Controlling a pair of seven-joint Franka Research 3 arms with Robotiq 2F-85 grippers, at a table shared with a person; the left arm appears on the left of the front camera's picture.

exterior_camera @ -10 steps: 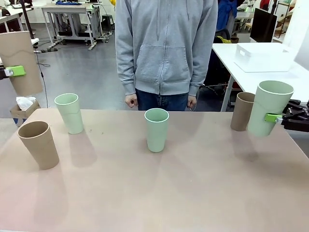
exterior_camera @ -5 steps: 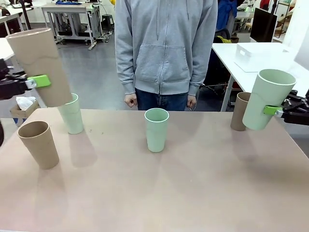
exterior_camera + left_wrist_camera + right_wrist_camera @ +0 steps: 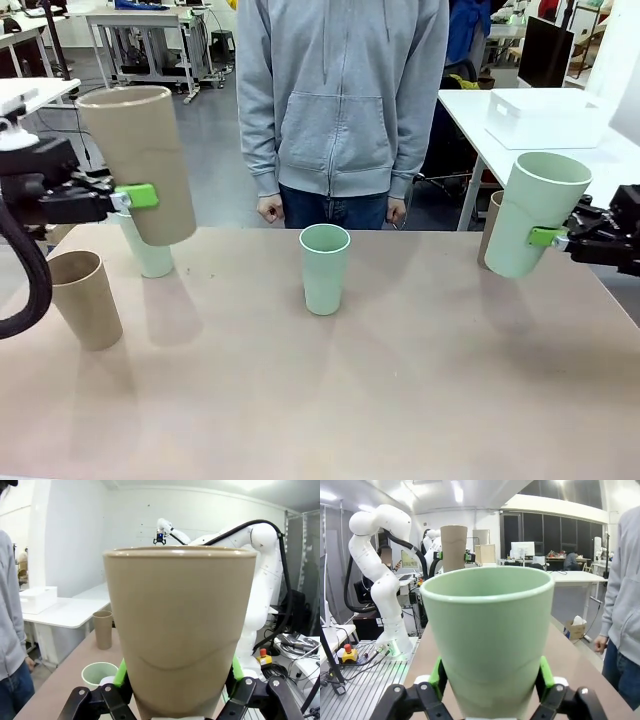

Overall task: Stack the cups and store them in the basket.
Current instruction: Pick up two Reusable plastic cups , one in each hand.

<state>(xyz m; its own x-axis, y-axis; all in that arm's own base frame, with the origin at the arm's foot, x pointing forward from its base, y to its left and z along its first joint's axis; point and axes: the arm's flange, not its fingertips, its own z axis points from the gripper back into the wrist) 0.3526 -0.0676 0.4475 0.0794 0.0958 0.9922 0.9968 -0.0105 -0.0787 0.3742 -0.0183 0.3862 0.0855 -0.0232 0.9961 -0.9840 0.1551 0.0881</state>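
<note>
Front: left tool (image 3: 145,196) pinches held tan cup (image 3: 140,160) aloft at left, tilted. Left mint cup (image 3: 150,258) is partly hidden behind it, and near-left tan cup (image 3: 83,298) stands on tabletop (image 3: 400,400). Right tool (image 3: 548,238) pinches held mint cup (image 3: 535,220) aloft at right, tilted, w/ right tan cup (image 3: 489,228) behind. Centre mint cup (image 3: 324,268) is upright before person (image 3: 340,100). Basket (image 3: 543,117) sits far right on a separate white table. Left wrist: green pads (image 3: 120,674) clamp held tan cup (image 3: 180,630) low down. Right wrist: green pads (image 3: 436,676) clamp held mint cup (image 3: 490,640).
</note>
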